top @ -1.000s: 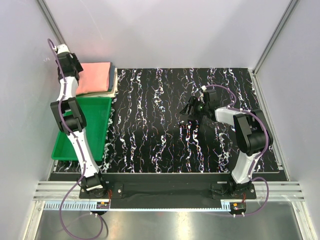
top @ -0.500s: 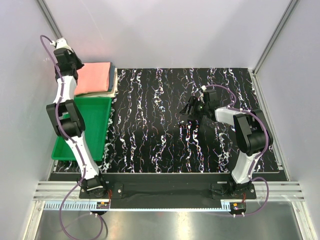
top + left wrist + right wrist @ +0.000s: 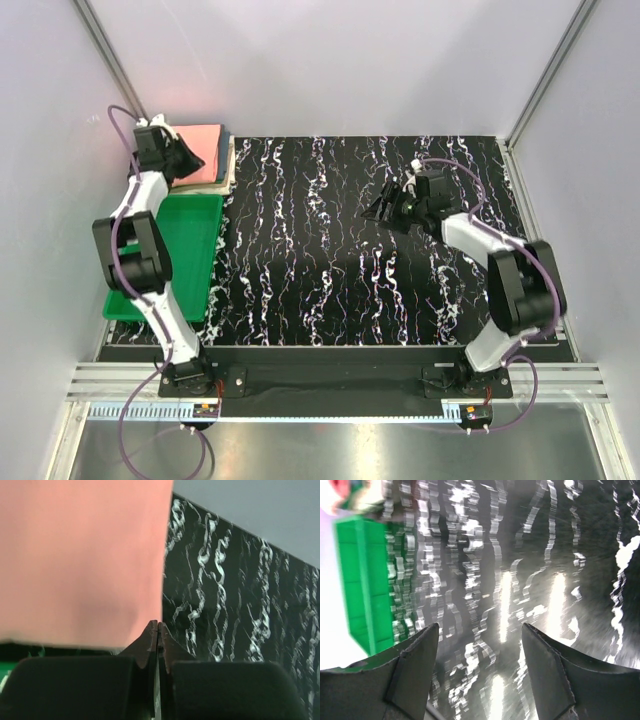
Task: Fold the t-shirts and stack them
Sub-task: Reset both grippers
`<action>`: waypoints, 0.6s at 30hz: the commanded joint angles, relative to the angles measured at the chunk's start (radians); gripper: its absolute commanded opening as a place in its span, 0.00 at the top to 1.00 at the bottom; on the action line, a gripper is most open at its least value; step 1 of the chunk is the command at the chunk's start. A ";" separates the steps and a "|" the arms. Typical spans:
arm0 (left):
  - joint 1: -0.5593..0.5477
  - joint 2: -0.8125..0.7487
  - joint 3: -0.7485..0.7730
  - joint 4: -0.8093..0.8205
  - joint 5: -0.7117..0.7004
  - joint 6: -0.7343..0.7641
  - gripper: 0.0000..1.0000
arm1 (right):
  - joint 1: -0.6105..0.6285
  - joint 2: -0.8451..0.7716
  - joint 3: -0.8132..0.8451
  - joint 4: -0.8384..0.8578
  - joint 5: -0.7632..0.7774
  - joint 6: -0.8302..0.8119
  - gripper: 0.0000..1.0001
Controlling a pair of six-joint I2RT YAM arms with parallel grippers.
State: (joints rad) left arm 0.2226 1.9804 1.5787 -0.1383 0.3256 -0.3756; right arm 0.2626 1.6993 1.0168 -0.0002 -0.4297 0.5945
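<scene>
A: What's on the far left?

B: A pink t-shirt (image 3: pixel 205 140), soft plain cloth folded into a flat rectangle, in the far left corner of the tabletop (image 3: pixel 300 250). It lies on a paler folded cloth (image 3: pixel 229 160) whose edge shows along its right side.

A: And nearer?

B: A green tray (image 3: pixel 195 255), hard plastic, rectangular with raised walls, at the left edge. Where the arm doesn't hide it I see only its green floor.

A: The left arm (image 3: pixel 135 250)?

B: It rises from the near edge, crosses over the tray, and bends toward the far left corner. The left tool (image 3: pixel 158 632) is above the shirt's near edge, its two dark fingers pressed tip to tip. No cloth is pinched between them.

A: The tabletop itself?

B: Black with wavy white marbled streaks, glossy in the right wrist view.

A: And the right side?

B: The right arm (image 3: pixel 480 235) reaches from its base up and leftward, so the right tool (image 3: pixel 479 660) is over the middle of the tabletop, well apart from the shirt. Its fingers are spread wide with nothing between them.
</scene>
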 commanded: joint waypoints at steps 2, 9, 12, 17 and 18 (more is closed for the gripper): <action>-0.067 -0.271 -0.129 -0.010 0.130 -0.040 1.00 | -0.002 -0.200 0.020 -0.115 0.037 0.016 0.23; -0.441 -0.624 -0.397 -0.072 0.214 0.053 0.96 | -0.003 -0.483 0.003 -0.340 0.126 -0.030 0.00; -0.538 -0.758 -0.454 -0.078 0.211 0.058 0.89 | -0.003 -0.601 -0.011 -0.386 0.137 -0.045 0.00; -0.620 -0.948 -0.572 -0.073 0.211 0.067 0.55 | -0.003 -0.765 -0.075 -0.478 0.158 -0.027 0.00; -0.620 -0.974 -0.615 -0.075 0.201 0.070 0.50 | -0.003 -0.815 -0.089 -0.475 0.170 -0.025 0.00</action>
State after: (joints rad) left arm -0.4000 1.0698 1.0439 -0.2108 0.5282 -0.3210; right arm 0.2611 0.9535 0.9672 -0.3981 -0.3038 0.5758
